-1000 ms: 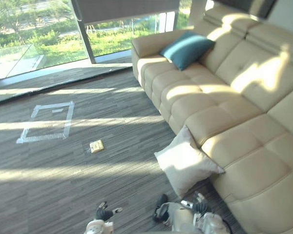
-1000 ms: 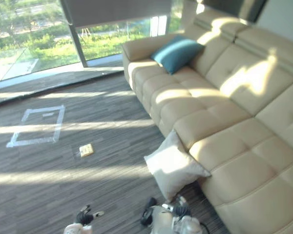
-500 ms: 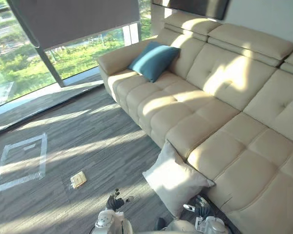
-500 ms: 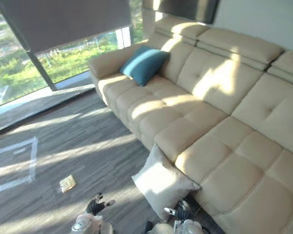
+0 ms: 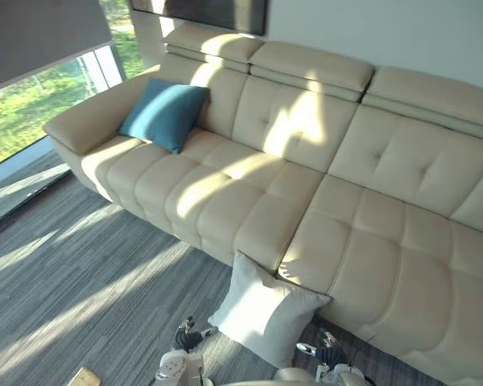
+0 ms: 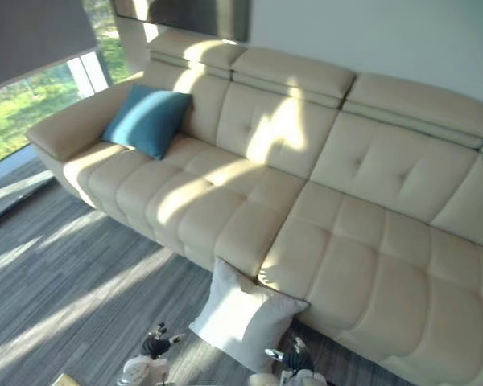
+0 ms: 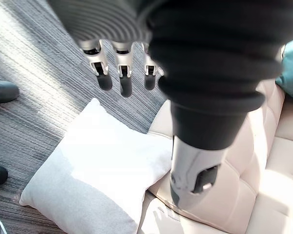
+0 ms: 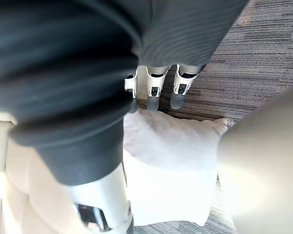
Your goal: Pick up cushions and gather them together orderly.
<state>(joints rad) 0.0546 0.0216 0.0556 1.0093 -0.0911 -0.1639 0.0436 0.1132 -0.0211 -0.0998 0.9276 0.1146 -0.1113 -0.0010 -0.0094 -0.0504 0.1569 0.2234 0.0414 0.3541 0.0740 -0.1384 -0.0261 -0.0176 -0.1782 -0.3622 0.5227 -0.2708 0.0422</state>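
Item 1, placement. The white cushion [image 5: 266, 310] is on the carpeted floor [image 5: 80, 273], tipped up with its upper edge leaning on the front of the cream sofa [image 5: 370, 241], near the join between two seat sections. The sofa front appears to be all that props it. The teal cushion [image 5: 163, 114] sits on the seat at the far end, resting against the backrest just beside the armrest, well apart from the white one.

Item 2, hands. The left hand [image 7: 119, 73] hangs over the floor just beside the white cushion with fingers straight and loosely spread, holding nothing. The right hand [image 8: 154, 90] is likewise relaxed and empty, its fingertips over the cushion's floor-side edge. Neither hand touches the fabric. The hands flank the cushion, which suggests a two-handed lift is being set up.

Item 3, receptacles. The sofa seat serves as the holding surface and carries the teal cushion alone. In the inspector's judgement, gathering has not begun, and the white cushion is the one to move.
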